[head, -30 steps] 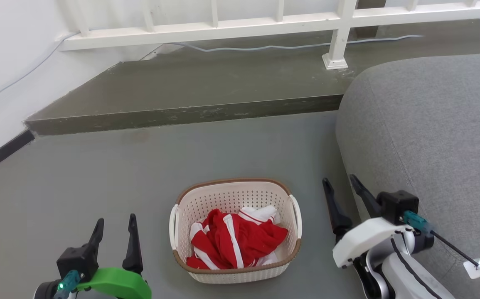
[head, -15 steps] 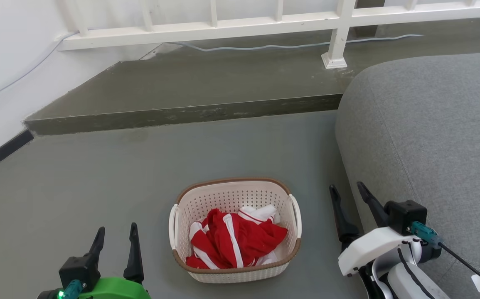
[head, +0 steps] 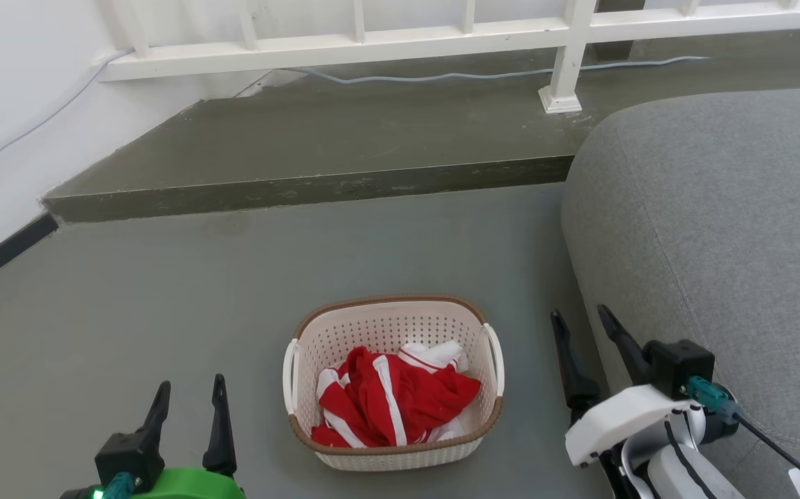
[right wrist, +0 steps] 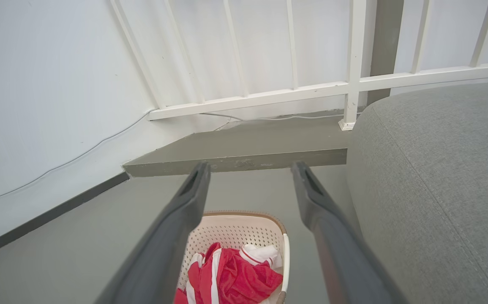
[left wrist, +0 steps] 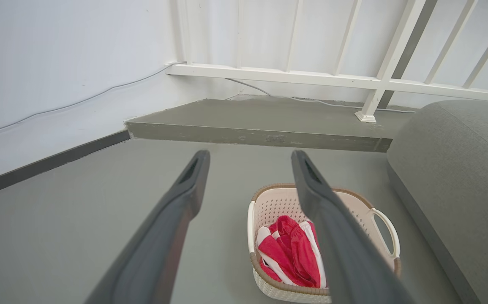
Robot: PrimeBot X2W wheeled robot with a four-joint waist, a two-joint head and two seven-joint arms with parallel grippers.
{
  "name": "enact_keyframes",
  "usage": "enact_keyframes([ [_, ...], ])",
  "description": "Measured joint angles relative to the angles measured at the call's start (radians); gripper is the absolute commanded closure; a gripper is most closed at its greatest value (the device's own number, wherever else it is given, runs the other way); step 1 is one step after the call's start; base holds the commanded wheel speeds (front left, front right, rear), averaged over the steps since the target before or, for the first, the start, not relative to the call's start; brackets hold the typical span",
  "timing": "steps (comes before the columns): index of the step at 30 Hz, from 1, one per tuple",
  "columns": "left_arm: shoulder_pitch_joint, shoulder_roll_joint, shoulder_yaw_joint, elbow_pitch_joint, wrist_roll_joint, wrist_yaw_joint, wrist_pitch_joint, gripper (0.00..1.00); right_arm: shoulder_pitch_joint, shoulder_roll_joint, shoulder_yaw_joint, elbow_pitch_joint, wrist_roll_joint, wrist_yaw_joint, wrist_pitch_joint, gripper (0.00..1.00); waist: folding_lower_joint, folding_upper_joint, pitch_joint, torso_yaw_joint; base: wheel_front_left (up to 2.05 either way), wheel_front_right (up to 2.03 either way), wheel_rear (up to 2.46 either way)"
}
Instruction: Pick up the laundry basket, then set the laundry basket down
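Note:
The laundry basket (head: 386, 329), cream-white with a brown rim and white side handles, stands on the grey floor holding red-and-white clothing (head: 393, 398). My left gripper (head: 188, 388) is open at the lower left, apart from the basket's left handle. At the lower right my right gripper (head: 580, 319) is open, between the basket and the sofa. In the left wrist view the basket (left wrist: 277, 202) lies behind the right finger, and the left gripper (left wrist: 248, 158) holds nothing. The right wrist view has the basket (right wrist: 244, 223) below the open right gripper (right wrist: 250, 169).
A grey sofa (head: 718, 222) fills the right side, close to my right arm. A raised dark step (head: 303, 187) crosses the floor behind the basket, with a white railing (head: 441, 34) and a cable on it. A white wall runs along the left.
Both grippers have drawn back toward the bottom of the head view, staying open. The basket has not moved.

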Motion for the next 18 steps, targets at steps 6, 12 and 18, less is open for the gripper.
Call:
enact_keyframes([
  [6, 0.007, -0.002, 0.009, -0.003, 0.007, 0.000, 0.000, 0.00, 0.013, 0.002, -0.008, -0.008, -0.009, 0.000, 0.000, 0.00, 0.0000, 0.0000, 0.001, 0.001, 0.00, 0.00, 0.00],
  [12, 0.008, -0.003, 0.013, -0.003, 0.012, 0.000, 0.000, 0.00, 0.017, 0.006, -0.014, -0.016, -0.014, 0.000, 0.000, 0.00, 0.0000, 0.0000, 0.000, 0.002, 0.00, 0.00, 0.00],
  [18, 0.012, -0.008, 0.010, 0.018, 0.016, 0.008, 0.002, 1.00, 0.041, 0.012, -0.012, 0.001, -0.017, 0.001, 0.001, 1.00, 0.0000, 0.0000, -0.002, 0.004, 0.00, 0.00, 0.00],
])
